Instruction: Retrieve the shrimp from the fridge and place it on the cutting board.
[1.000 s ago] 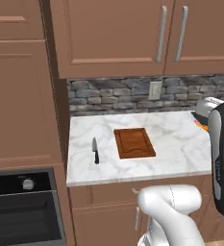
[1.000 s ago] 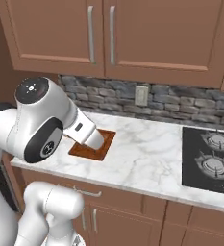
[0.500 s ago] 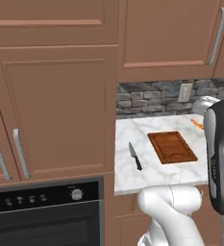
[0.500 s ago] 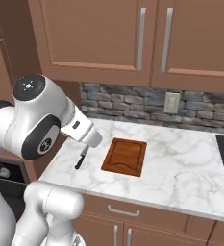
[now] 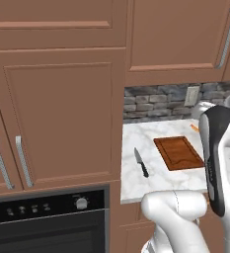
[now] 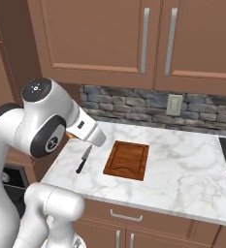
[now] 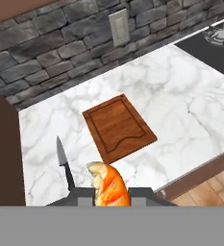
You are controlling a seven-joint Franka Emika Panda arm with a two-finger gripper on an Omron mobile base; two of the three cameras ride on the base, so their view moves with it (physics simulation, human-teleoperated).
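- Since the earlier frames the base has driven on; both base views have shifted, with the cutting board now mid-frame.
- Gripper, bottom centre of hand view, clamped on the shrimp.
- Knife lies left of the board on the marble counter.

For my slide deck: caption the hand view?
End effector holding shrimp above marble counter, cutting board ahead.

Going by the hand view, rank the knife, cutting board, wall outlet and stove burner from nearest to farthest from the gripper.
1. Knife: on the counter just left of the gripper, which holds the shrimp.
2. Cutting board: mid-counter, ahead.
3. Wall outlet: on the stone backsplash.
4. Stove burner: far right corner; too close to the outlet to call.
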